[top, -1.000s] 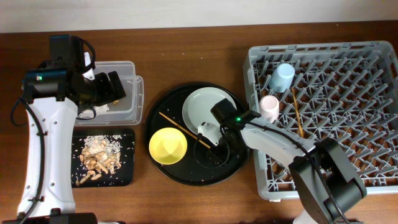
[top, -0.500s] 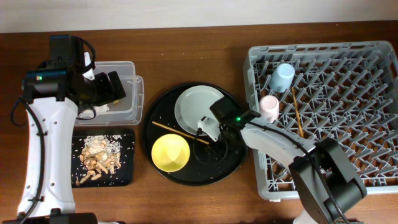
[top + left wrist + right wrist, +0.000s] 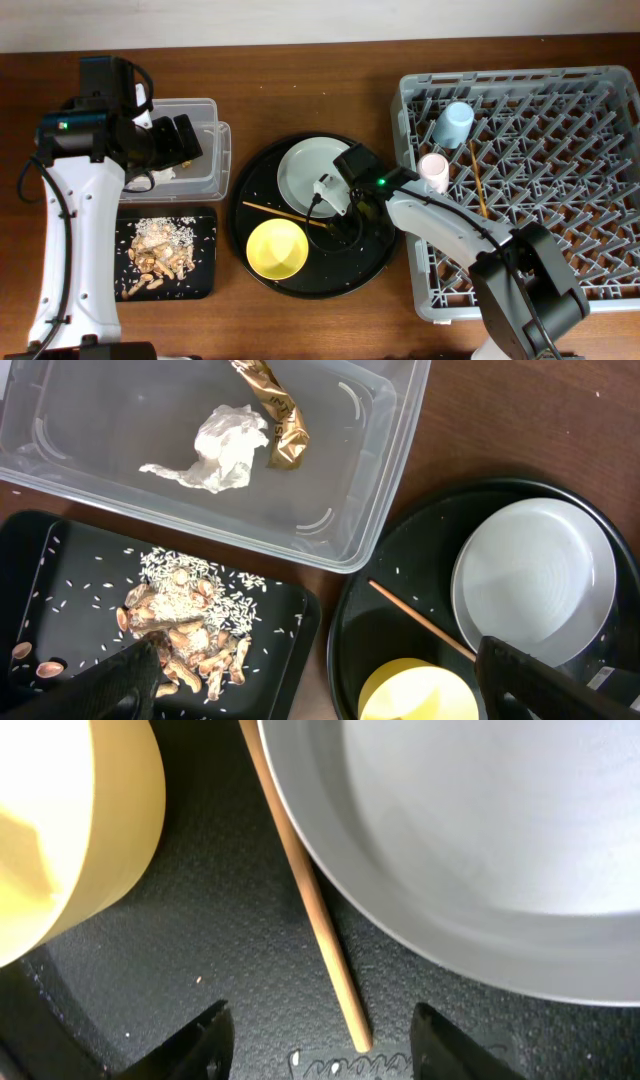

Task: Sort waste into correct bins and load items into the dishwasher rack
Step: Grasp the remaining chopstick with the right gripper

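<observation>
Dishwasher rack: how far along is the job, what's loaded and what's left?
Waste looks sorted: tissue and wrapper lie in the clear tub, food scraps on the flat black tray. Pink cup, blue cup and one chopstick are in the rack. In hand: the open right pincer straddles the second chopstick. Remaining: plate, yellow bowl.

White shells cover the left arm (image 3: 75, 200) and right arm (image 3: 440, 220), black at the joints. A black cable (image 3: 24, 180) loops beside the left; each shows a green light (image 3: 381, 183). The right tool (image 3: 322, 1035) has black fingers (image 3: 208, 1038).
</observation>
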Robot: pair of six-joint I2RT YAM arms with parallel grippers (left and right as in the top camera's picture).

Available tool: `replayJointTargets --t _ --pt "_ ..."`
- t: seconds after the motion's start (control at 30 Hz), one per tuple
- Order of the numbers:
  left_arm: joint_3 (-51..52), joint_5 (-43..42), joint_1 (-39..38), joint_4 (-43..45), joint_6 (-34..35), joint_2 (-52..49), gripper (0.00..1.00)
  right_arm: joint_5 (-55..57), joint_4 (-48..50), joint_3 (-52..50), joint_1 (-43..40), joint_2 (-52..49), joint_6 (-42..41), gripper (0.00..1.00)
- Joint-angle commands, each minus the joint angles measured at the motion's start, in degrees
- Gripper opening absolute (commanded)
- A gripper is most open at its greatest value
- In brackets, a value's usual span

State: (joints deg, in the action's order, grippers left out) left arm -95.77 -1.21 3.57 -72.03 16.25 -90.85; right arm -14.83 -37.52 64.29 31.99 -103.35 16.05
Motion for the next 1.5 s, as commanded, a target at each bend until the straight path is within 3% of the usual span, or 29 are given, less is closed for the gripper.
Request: replayJointTargets --t 0.0,0.57,0.73,1.13,1.47 --pt "0.04 0.61 0.09 -0.07 -0.02 0.50 1.00 0.50 -0.20 0.22 0.26 -0.55 -0.42 0.56" --pt "0.04 0.61 0.09 -0.07 -0.02 0.50 1.00 0.13 1.09 -0.37 0.31 -3.85 -0.17 0.55" --pt "0.04 0.61 0.09 -0.07 -0.02 0.50 1.00 0.52 2.62 -0.76 0.31 -4.07 0.22 0.33" --pt "0.04 0.61 0.09 -0.07 -0.02 0.50 1.00 4.42 2.43 -1.20 0.31 -5.81 0.22 0.30" --pt "0.04 0.61 0.07 -0.07 -0.02 0.50 1.00 5.42 1.81 -1.18 0.31 -7.06 0.20 0.08"
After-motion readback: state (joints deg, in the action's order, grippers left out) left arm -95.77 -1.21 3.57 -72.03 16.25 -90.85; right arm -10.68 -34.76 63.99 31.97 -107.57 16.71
